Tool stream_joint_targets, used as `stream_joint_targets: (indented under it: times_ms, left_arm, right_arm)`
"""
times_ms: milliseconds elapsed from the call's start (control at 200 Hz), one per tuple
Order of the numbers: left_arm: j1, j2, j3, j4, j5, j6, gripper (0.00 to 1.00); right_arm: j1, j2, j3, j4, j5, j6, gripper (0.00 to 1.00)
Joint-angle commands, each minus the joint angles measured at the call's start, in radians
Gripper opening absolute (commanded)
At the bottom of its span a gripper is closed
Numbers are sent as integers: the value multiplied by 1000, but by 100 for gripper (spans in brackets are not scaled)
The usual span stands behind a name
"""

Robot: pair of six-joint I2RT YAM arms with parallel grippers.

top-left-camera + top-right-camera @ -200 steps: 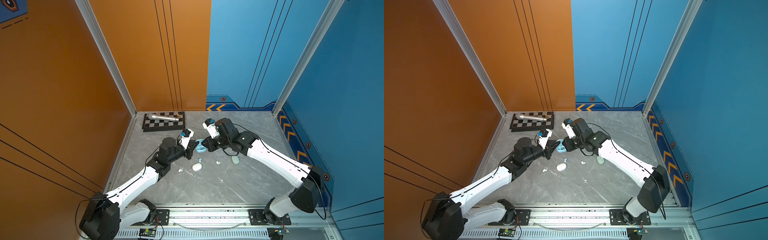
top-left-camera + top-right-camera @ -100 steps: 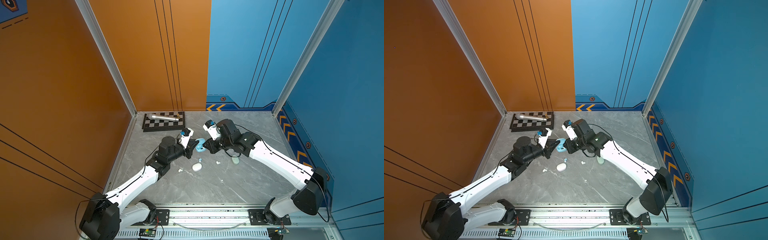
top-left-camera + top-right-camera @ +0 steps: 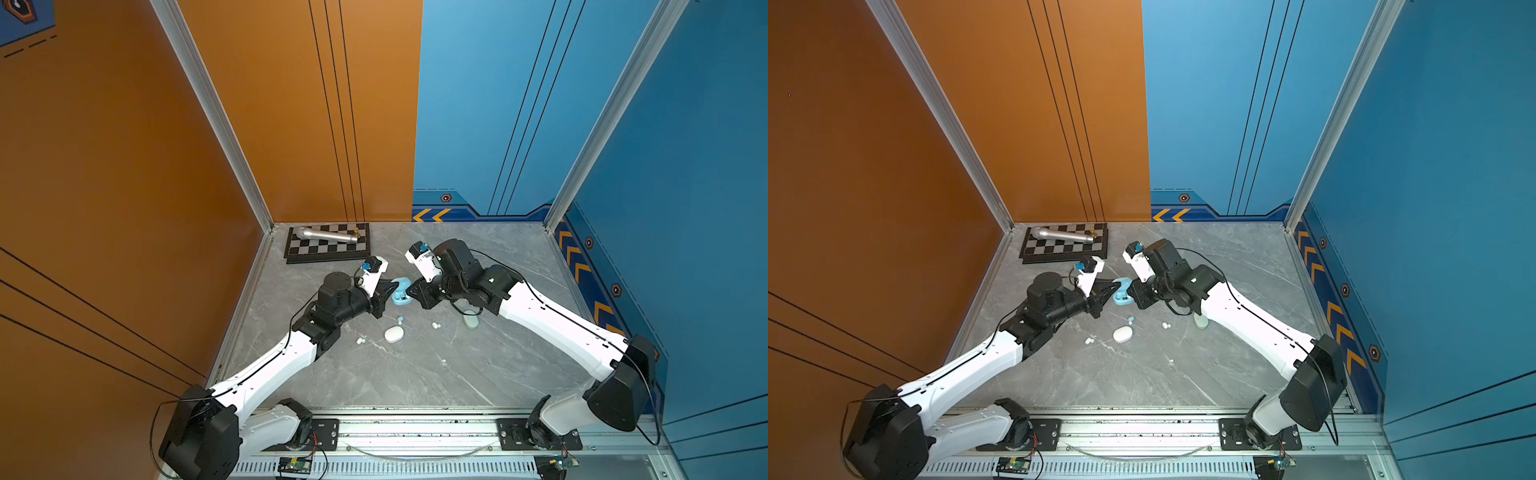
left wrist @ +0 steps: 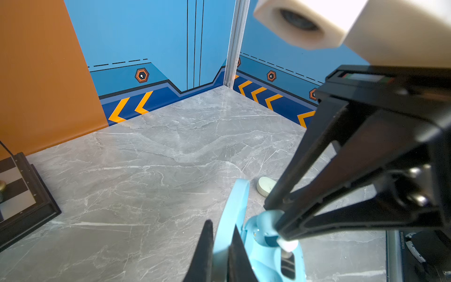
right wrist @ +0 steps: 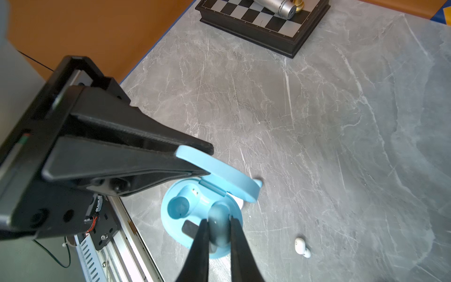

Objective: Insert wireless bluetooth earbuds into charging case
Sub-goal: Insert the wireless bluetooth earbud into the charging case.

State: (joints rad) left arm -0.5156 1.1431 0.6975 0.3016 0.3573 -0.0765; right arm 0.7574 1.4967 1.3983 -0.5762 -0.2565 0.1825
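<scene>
The pale blue charging case (image 3: 401,293) (image 3: 1121,293) is held open well above the grey floor between my two arms. My left gripper (image 4: 221,224) (image 3: 390,287) is shut on its raised lid (image 4: 234,207) (image 5: 219,168). Shut on a pale blue earbud (image 5: 219,225) (image 4: 288,245), my right gripper (image 5: 218,219) (image 3: 1128,296) holds it over one well of the case base (image 5: 175,227). The other well (image 5: 179,207) is empty. Loose earbuds lie nearby: a pale blue one (image 3: 400,319), a white one (image 3: 435,325) (image 5: 301,245) and another white one (image 3: 360,340).
A shut white case (image 3: 394,334) (image 3: 1122,334) lies in front of the blue one. A mint case (image 3: 471,321) (image 4: 266,186) sits under my right forearm. A chessboard (image 3: 328,249) (image 5: 263,24) with a silver cylinder (image 3: 328,236) is in the back left corner.
My right gripper has shifted slightly at the same height over the case with the earbud. The left gripper has kept its hold on the lid in the same place.
</scene>
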Motion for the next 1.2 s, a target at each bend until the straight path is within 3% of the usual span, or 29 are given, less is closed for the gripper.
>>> stream_joint_targets:
  times_ms: [0,1196]
  left_arm:
    - [3,-2,49,25,36,-14,0]
    - [3,20,82,26,56,-48,0]
  right_arm:
    - [1,-26,-19,-45,39,-33,15]
    - [67,-59,-33,-53,140,-172,15]
